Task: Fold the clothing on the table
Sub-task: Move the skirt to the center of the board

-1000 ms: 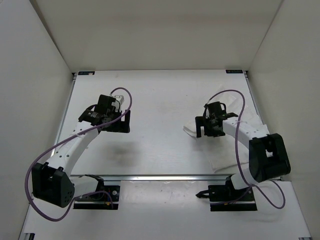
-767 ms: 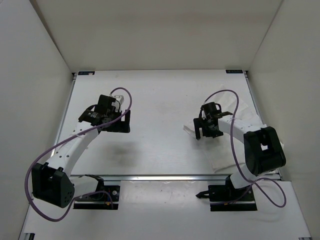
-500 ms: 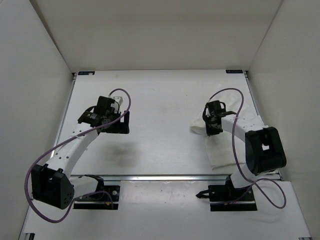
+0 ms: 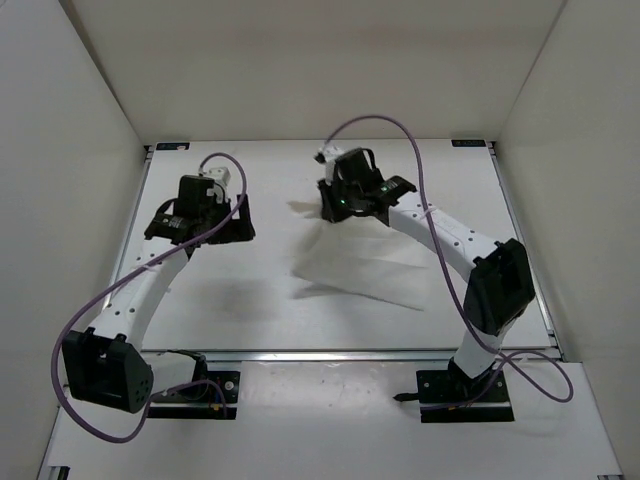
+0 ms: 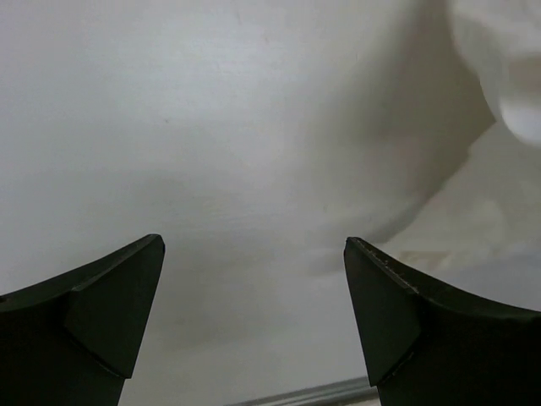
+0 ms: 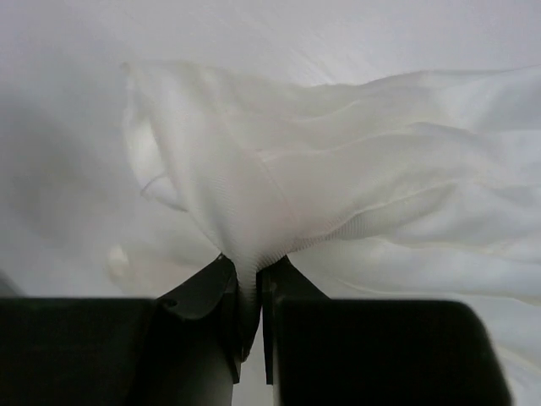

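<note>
While a bunched edge of the garment is pinched in the right pincer near top centre, the rest is draped onto the worktop mid-frame; the left pincer is held wide, empty. No fold is judged finished.

A plain white far wall, left wall and right wall enclose the scene. The light is soft, even.

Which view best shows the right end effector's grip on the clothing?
Right wrist: the clothing is bunched and pinched in the shut right end effector. Top external shows it whole, draped from there onto the table, but the pinch is hidden. Left wrist catches only a blurred edge of it.
</note>
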Controlling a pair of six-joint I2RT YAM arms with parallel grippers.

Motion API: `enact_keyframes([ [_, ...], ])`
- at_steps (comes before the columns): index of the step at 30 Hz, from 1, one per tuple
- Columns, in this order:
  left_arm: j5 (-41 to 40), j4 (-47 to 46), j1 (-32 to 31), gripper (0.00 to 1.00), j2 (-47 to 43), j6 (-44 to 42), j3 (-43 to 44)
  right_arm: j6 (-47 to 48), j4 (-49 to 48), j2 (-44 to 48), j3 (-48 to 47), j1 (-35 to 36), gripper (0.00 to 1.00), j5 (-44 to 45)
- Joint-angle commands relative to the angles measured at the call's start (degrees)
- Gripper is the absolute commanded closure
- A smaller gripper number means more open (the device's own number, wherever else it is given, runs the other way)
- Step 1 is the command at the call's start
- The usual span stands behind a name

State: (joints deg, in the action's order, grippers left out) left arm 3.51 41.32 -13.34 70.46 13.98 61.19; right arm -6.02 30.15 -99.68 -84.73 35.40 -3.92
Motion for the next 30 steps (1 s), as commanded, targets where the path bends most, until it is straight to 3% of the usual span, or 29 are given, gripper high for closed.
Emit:
enact_keyframes([
  [1, -2.27, -5.45, 2.88, 0.02, -1.89, 4.12, 6.29, -4.69, -5.52, 3.08, -14.55, 1.52, 0.99, -12.24],
  [4, -8.76, -3.01, 2.62, 0.01, -2.17, 3.17, 13.33, -6.98, -12.45, 7.03, -16.18, -2.07, 1.0, -16.98],
  [6, -8.96, -0.72, 2.18, 0.02, -1.11, 2.11, 20.78, -8.83, -16.25, 9.23, -13.37, -6.1, 1.0, -20.14],
  [11, -2.99, -1.94, 0.6, 0.01, -0.76, 1.48, 30.38, -10.32, -24.15, 8.54, 4.17, -12.37, 1.0, -22.0],
  [14, 0.62, -4.49, -0.98, 0.01, -0.58, 2.28, 30.4, -13.65, -28.91, 4.77, 13.94, -16.14, 1.0, -23.23],
  [15, 0.62, -5.02, -1.5, 0.02, -0.76, 2.72, 29.09, -14.8, -28.57, 2.93, 15.72, -17.54, 0.93, -23.15],
  [16, 1.32, -4.93, -1.6, 0.02, -0.58, 2.9, 27.34, -15.16, -27.61, 2.04, 16.08, -19.38, 0.75, -23.76],
  [17, 1.85, -5.02, -2.12, 0.01, -0.76, 2.98, 26.8, -14.64, -23.77, 0.29, 15.3, -20.53, 0.69, -24.2],
  [18, 2.2, -5.63, -2.47, 0.01, -0.85, 2.99, 24.7, -13.94, -18.25, -0.86, 14.42, -20.98, 0.54, -25.25],
  [20, 0.37, -6.95, -5.01, 0.01, -1.46, 2.28, 20.66, -10.26, -13.2, 1.58, 15.2, -19.77, 0.31, -21.24],
  [23, -0.26, -9.33, -7.21, 0.02, -1.38, 2.1, 16.78, -8.4, -13.8, 12.9, 23.01, -17.21, 0.08, -14.81],
  [25, 0.88, -10.99, -8.54, 0.01, -0.76, 2.28, 14.59, -10.66, -16.08, 22.03, 29.42, -17.2, 0.07, -14.88],
  [30, -0.69, -17.32, -15.55, 0.01, 3.01, -0.78, 7.99, -12.26, -16.45, 29.1, 36.37, -18.26, 0.11, -15.77],
])
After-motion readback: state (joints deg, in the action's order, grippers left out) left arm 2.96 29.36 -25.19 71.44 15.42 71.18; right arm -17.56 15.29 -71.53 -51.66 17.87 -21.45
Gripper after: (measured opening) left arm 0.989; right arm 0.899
